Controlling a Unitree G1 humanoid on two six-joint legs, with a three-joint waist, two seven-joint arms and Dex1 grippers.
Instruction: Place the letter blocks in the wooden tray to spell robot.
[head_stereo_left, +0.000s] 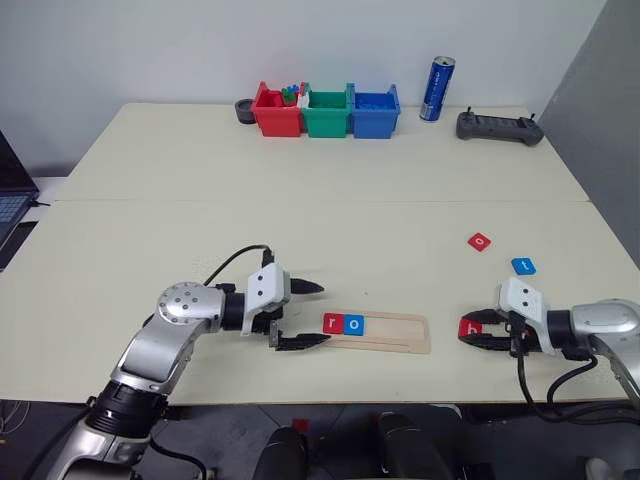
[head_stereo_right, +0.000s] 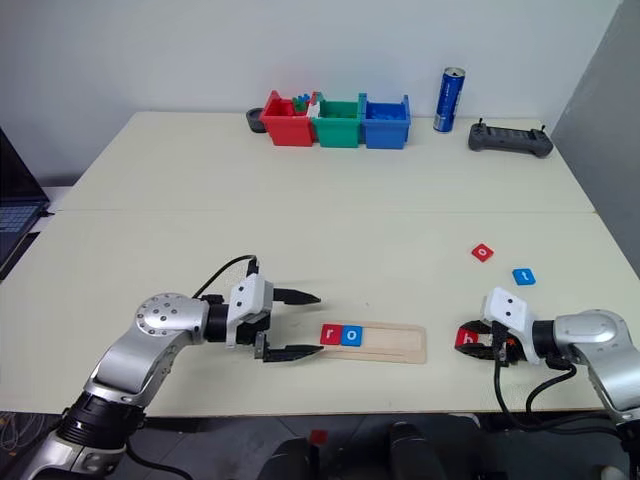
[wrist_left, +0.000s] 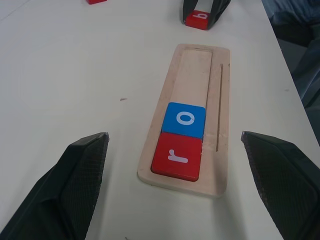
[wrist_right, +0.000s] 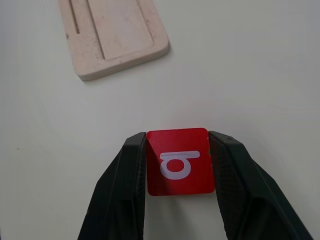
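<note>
The wooden tray (head_stereo_left: 395, 331) lies near the table's front edge. A red "r" block (head_stereo_left: 332, 322) and a blue "o" block (head_stereo_left: 354, 324) sit side by side at its left end. My left gripper (head_stereo_left: 320, 314) is open at that end, one finger on each side of the tray's short edge, holding nothing. Right of the tray, my right gripper (wrist_right: 178, 139) is shut on a red "b" block (wrist_right: 180, 162) resting low at the table surface. A red "o" block (head_stereo_left: 480, 241) and a blue "t" block (head_stereo_left: 523, 266) lie loose farther back on the right.
Red (head_stereo_left: 275, 112), green (head_stereo_left: 327, 113) and blue (head_stereo_left: 374, 113) bins stand in a row at the far edge, with a blue can (head_stereo_left: 437, 89) and a dark controller (head_stereo_left: 499, 127) to their right. A laptop (head_stereo_left: 10, 205) sits off the left side.
</note>
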